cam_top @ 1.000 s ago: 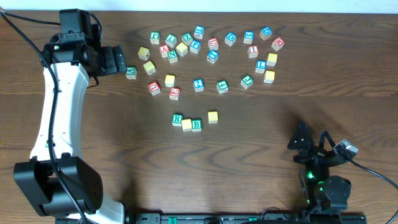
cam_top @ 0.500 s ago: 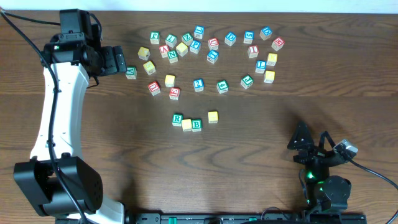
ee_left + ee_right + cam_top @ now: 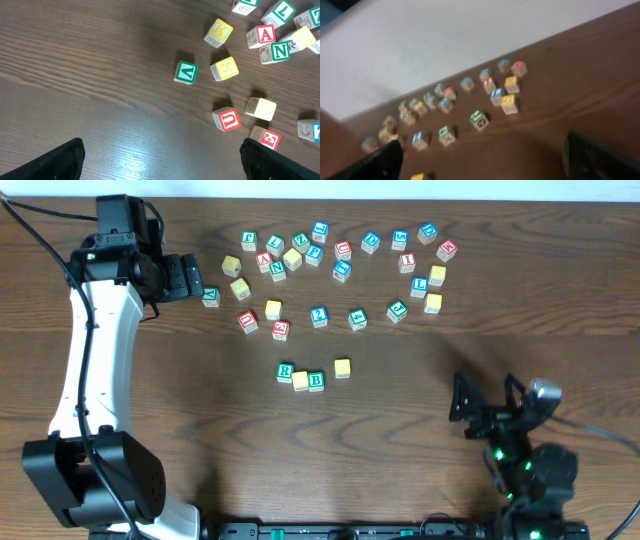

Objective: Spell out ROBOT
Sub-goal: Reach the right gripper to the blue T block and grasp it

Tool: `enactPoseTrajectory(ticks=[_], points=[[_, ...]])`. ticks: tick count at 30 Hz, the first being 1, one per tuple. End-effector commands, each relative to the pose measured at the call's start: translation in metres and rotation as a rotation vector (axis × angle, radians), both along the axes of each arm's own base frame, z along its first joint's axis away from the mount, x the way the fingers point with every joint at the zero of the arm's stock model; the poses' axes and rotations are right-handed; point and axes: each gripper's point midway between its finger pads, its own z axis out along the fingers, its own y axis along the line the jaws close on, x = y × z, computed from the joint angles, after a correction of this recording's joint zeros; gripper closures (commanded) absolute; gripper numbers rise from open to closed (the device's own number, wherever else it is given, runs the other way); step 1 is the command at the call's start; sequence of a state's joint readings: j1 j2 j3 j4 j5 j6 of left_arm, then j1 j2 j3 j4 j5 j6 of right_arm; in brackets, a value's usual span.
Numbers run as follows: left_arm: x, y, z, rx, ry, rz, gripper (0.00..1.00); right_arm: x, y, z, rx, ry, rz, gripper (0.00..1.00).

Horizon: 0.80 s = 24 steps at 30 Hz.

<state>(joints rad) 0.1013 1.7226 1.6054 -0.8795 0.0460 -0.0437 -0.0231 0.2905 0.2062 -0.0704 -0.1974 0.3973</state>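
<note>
A short row sits mid-table: a green R block (image 3: 285, 371), a yellow block (image 3: 300, 381), a green B block (image 3: 316, 381), and a yellow block (image 3: 342, 367) a little to the right. Many letter blocks lie scattered along the far side (image 3: 340, 255). My left gripper (image 3: 200, 280) is open and empty, high at the far left beside a green block (image 3: 211, 297), which shows in the left wrist view (image 3: 186, 72). My right gripper (image 3: 482, 405) is open and empty at the near right, facing the scattered blocks (image 3: 478, 120).
In the left wrist view lie yellow K (image 3: 218, 32), yellow S (image 3: 224, 68), red U (image 3: 227, 120) and red A (image 3: 265, 35) blocks. The table's far edge meets a white surface (image 3: 445, 40). Bare wood lies between the row and the right arm.
My right gripper has lifted and shifted left toward the middle of the table. The left arm and the blocks have not moved.
</note>
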Motion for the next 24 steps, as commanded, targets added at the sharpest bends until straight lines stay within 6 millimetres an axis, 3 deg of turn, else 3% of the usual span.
enactPoseTrajectory(ticks=[1, 7, 11, 17, 24], points=[[0.002, 0.003, 0.006, 0.019, -0.013, -0.005, 0.03, 0.017, 0.018, 0.036, -0.097, 0.038, 0.132, 0.01], [0.002, 0.003, 0.006, 0.019, -0.014, -0.005, 0.02, 0.063, 0.034, 0.065, -0.152, 0.235, 0.267, 0.01], [0.002, 0.003, 0.006, 0.019, -0.014, -0.005, 0.02, 0.098, 0.052, 0.072, -0.228, 0.341, 0.359, 0.01], [0.002, 0.003, 0.006, 0.019, -0.014, -0.005, 0.03, 0.158, 0.094, 0.058, -0.296, 0.508, 0.451, 0.01], [0.002, 0.003, 0.006, 0.019, -0.013, -0.005, 0.03, 0.234, 0.148, 0.025, -0.427, 0.596, 0.541, 0.01]])
